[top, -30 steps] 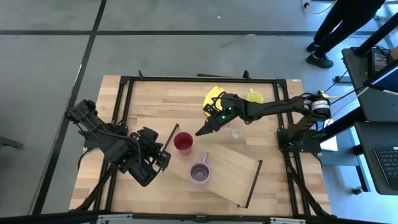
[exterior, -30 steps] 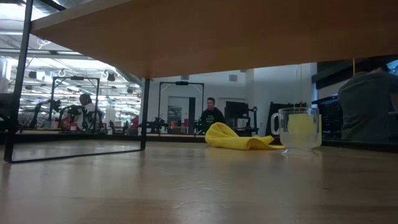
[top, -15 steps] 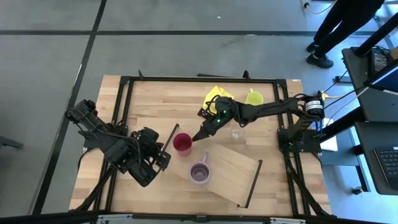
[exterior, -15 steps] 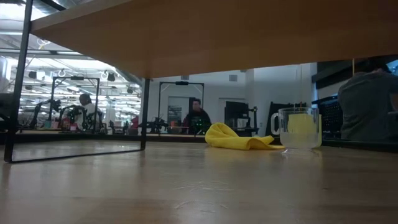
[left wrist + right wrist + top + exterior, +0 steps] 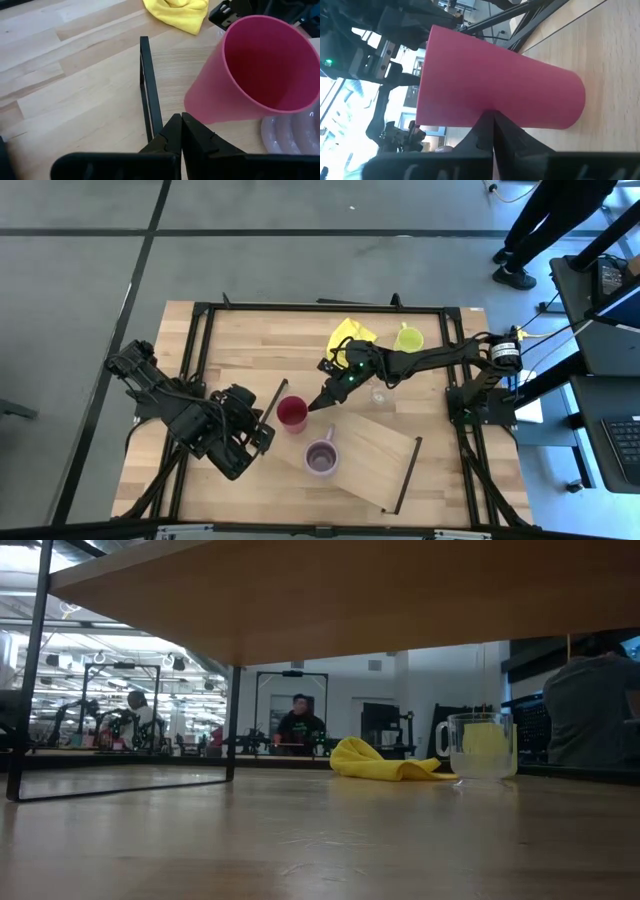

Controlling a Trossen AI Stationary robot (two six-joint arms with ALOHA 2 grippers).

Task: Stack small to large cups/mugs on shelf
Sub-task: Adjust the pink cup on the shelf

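Your right gripper stood shut and empty-handed, its tip right against the red cup.

You had the red cup upright on the shelf, a plain tapered pinkish-red tumbler with nothing inside it. Your closed, empty left gripper pointed at it from the cup's other side. The purple mug sat near your right gripper's tip, further along the board, its contents unclear. Behind that gripper, beside its arm, stood the clear glass mug and the yellow-green mug, off the shelf near the yellow cloth.
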